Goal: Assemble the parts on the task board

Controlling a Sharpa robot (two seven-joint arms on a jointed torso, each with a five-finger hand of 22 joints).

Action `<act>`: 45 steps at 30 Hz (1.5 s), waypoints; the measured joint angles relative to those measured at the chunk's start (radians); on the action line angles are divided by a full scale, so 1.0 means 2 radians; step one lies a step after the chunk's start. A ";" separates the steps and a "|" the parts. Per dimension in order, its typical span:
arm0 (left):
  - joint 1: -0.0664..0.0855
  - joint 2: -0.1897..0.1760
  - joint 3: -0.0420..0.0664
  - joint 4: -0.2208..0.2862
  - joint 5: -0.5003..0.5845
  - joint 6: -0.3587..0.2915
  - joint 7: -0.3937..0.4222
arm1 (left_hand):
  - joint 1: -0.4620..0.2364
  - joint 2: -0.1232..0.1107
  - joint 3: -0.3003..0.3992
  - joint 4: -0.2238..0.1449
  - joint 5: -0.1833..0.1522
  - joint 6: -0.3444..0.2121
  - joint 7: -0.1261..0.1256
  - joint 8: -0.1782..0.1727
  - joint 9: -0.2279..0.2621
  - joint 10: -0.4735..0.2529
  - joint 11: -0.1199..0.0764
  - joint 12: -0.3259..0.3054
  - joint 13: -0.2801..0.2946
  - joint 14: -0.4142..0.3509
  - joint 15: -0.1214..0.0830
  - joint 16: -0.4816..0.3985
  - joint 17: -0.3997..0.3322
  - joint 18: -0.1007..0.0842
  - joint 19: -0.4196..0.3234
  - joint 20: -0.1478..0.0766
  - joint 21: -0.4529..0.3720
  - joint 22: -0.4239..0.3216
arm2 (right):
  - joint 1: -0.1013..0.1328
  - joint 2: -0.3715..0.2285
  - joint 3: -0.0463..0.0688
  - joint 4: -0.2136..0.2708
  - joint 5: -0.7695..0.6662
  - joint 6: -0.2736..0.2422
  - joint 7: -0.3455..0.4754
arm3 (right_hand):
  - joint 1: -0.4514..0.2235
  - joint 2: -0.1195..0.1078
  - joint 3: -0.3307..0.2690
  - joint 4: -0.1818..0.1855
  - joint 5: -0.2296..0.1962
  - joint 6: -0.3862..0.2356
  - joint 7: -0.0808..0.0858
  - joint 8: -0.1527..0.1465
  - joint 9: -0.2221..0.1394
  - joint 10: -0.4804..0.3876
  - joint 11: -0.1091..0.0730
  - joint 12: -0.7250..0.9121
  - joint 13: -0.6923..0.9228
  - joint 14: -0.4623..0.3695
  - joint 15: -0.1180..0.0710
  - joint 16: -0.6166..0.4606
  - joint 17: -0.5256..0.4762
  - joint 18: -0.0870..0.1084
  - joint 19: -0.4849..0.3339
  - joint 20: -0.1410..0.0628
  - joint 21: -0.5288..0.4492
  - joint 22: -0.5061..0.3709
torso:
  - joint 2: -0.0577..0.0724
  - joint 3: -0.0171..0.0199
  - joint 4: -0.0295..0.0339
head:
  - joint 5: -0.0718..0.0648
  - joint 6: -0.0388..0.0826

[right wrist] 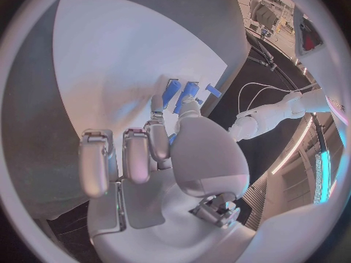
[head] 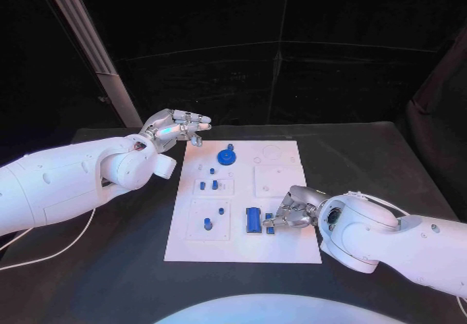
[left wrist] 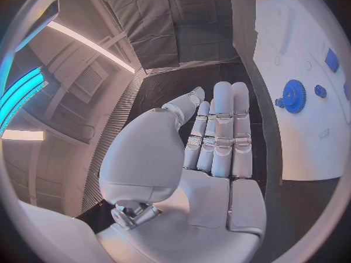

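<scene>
The left hand [head: 176, 127] hovers raised off the far left corner of the board [head: 282, 202], fingers straight and close together, holding nothing. The white board lies mid-bench [head: 389, 155] and carries the blue parts: a gear [head: 227, 157] at the far end, a few small pegs [head: 208, 185] standing in the square recesses at the middle and near left, a long block [head: 253, 220] lying toward the near right. I cannot count the pegs surely. The right hand [head: 290, 212] reaches down at the board's near right, fingertips [right wrist: 157, 106] touching a small part [head: 270, 219] just beside the block; a firm grip cannot be told.
</scene>
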 measured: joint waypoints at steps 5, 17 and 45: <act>0.000 0.000 0.000 0.000 0.000 0.000 0.000 | 0.000 0.000 0.000 0.000 0.000 0.000 0.000 0.000 0.000 0.000 0.000 0.000 0.000 0.000 0.000 0.000 0.000 0.000 0.000 0.000 0.000 0.000 | 0.000 0.000 0.000 0.000 -0.004 0.000 -0.002 | -0.002 -0.008 0.003 0.016 -0.022 0.000 0.000 0.000 0.001 -0.001 0.001 -0.002 -0.013 0.000 0.000 -0.003 0.000 0.000 0.000 0.000 -0.002 0.000 | 0.000 0.0000 0.0000 | 0.000 0.000; 0.000 -0.001 0.000 0.001 0.000 0.000 -0.001 | 0.000 0.000 0.000 0.000 0.000 0.000 0.000 0.000 0.000 0.000 0.000 0.002 0.000 0.000 0.000 0.000 -0.001 0.000 0.000 0.000 0.000 0.000 | 0.000 -0.019 0.000 0.011 -0.009 0.006 0.011 | 0.041 -0.034 0.019 0.002 -0.051 -0.003 0.003 0.000 0.003 -0.002 0.002 -0.004 -0.010 0.000 0.000 -0.003 0.000 0.000 0.000 0.000 -0.002 0.000 | -0.001 0.0003 -0.0002 | -0.001 0.001; 0.000 -0.001 0.000 0.000 0.000 0.000 -0.001 | 0.000 0.000 0.000 0.000 0.000 0.000 0.000 0.000 0.000 0.000 0.000 0.002 0.000 0.000 0.000 0.000 0.000 0.000 0.000 0.000 0.000 0.000 | 0.000 -0.003 0.000 -0.008 -0.035 0.033 0.009 | 0.060 -0.020 0.025 -0.013 -0.056 -0.004 0.004 0.000 0.005 -0.005 0.005 -0.005 -0.010 -0.001 0.001 -0.003 0.000 0.000 0.000 0.000 -0.002 0.000 | 0.000 0.0000 0.0000 | -0.002 0.001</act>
